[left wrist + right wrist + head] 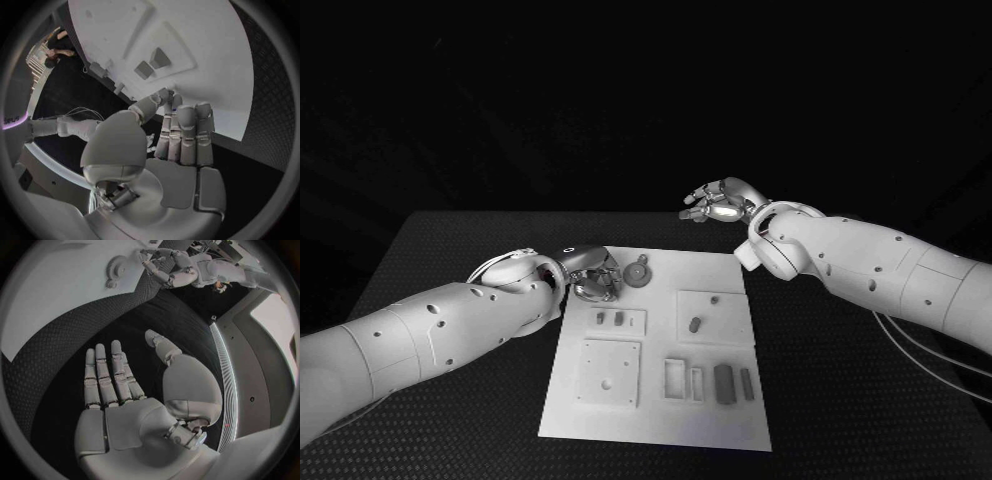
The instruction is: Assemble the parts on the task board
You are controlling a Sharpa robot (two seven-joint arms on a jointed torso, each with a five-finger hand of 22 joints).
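Hands over the far end of the task board (pixel 625 420).
Left hand (pixel 593 272) is at the board's far left corner, fingers curled and close together, holding nothing, beside a round part (pixel 638 271). Right hand (pixel 723 202) hovers beyond the board, fingers spread, empty.

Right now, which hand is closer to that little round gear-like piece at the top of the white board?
The left hand, just beside the round part at the task board's far edge. The right hand hovers open beyond the board.
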